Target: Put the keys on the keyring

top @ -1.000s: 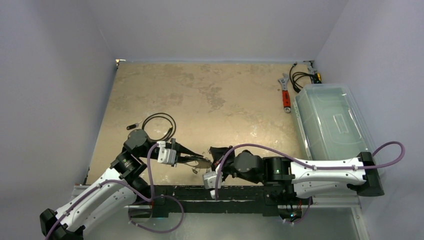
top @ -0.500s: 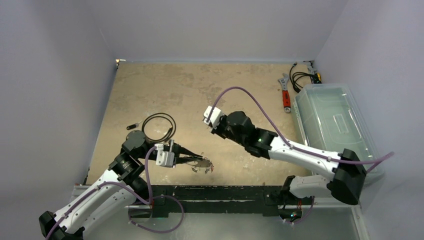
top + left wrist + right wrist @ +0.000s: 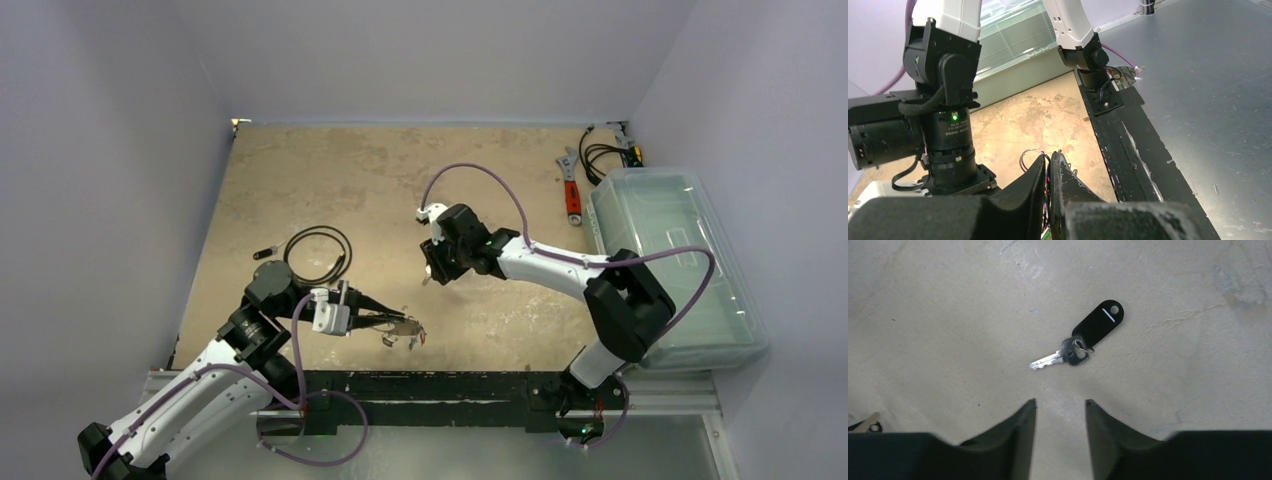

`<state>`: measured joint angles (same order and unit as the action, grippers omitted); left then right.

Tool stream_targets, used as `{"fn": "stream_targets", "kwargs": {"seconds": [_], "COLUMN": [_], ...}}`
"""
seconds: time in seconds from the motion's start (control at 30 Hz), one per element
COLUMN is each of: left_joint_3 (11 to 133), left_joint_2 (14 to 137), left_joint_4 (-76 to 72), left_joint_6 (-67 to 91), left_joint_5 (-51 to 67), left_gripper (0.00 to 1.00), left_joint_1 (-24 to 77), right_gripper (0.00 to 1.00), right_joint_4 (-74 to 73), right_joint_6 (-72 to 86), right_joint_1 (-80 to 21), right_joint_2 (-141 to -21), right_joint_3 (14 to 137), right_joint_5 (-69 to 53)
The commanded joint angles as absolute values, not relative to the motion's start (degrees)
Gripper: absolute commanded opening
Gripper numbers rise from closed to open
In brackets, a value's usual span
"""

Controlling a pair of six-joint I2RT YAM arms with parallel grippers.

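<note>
Our left end effector [image 3: 410, 322] is clamped tight on the keyring [image 3: 404, 329], holding it well above the near edge of the worktop [image 3: 400, 170], close in front of the arm bases. A few small keys [image 3: 418, 339] dangle from the ring, one showing a spot of red; they are too small for us to count. In the left wrist view the two fingers [image 3: 1068, 187] press together, with thin metal and coloured bits caught in the seam between them.

Our right end effector [image 3: 1060, 402] hangs over the middle of the worktop, pointing down, its jaws partly apart with nothing between them. Straight ahead of its tips, apart from them, a single silvery key [image 3: 1053, 359] lies flat on the bare surface. A black tag [image 3: 1098, 322] with a small hole and a white stripe is joined to the key's head by a little ring; the blade points one way and the tag the other.

Behind the left arm a black cable loop [image 3: 318, 254] lies on the worktop. A red-handled wrench [image 3: 571, 190] rests near the far right corner, just beside a clear lidded bin [image 3: 670, 240].
</note>
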<state>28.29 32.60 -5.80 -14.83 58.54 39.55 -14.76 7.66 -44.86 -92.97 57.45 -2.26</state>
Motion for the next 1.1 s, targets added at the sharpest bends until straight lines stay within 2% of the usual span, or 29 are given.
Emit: {"fn": "stream_targets", "kwargs": {"seconds": [0.0,0.03,0.1,0.2,0.37,0.57,0.73,0.9,1.07], "left_joint_3": [31.08,31.22,31.66,32.42,35.76,43.29,50.17,56.73,59.24], "left_joint_2": [32.46,32.52,32.4,31.85,32.66,35.57,40.81,48.08,52.77], "left_joint_4": [-7.46,-7.34,-6.94,-6.5,-5.07,6.8,25.31,47.49,56.18], "left_joint_6": [-16.39,-16.36,-16.41,-16.52,-16.07,-25.02,-42.72,-63.33,-74.32], "left_joint_5": [60.56,61.42,62.48,64.9,70.87,77.85,83.48,86.83,87.82], "left_gripper": [0.0,0.0,0.0,0.0,0.0,0.0,0.0,0.0,0.0], "left_joint_1": [39.69,39.68,39.68,39.67,39.68,39.72,39.65,39.72,39.73], "right_gripper": [0.55,0.63,0.67,0.68,0.66,0.62,0.55,0.54,0.5], "right_joint_4": [-10.99,-9.12,-4.45,6.03,28.68,34.84,43.38,53.9,45.95], "right_joint_6": [8.23,7.54,4.77,0.96,-2.84,-4.05,4.08,11.92,5.41], "right_joint_1": [-43.63,-43.29,-42.77,-42.71,-42.67,-42.63,-42.65,-43.93,-48.62], "right_joint_2": [-84.3,-81.23,-74.72,-64.66,-50.75,-50.03,-51.92,-54.15,-55.35], "right_joint_3": [58.94,57.63,55.23,49.47,36.38,34.33,34.66,35.15,38.15], "right_joint_5": [-4.84,-5.03,-7.54,-14.42,-32.52,-54.69,-62.79,-65.46,-63.16]}}
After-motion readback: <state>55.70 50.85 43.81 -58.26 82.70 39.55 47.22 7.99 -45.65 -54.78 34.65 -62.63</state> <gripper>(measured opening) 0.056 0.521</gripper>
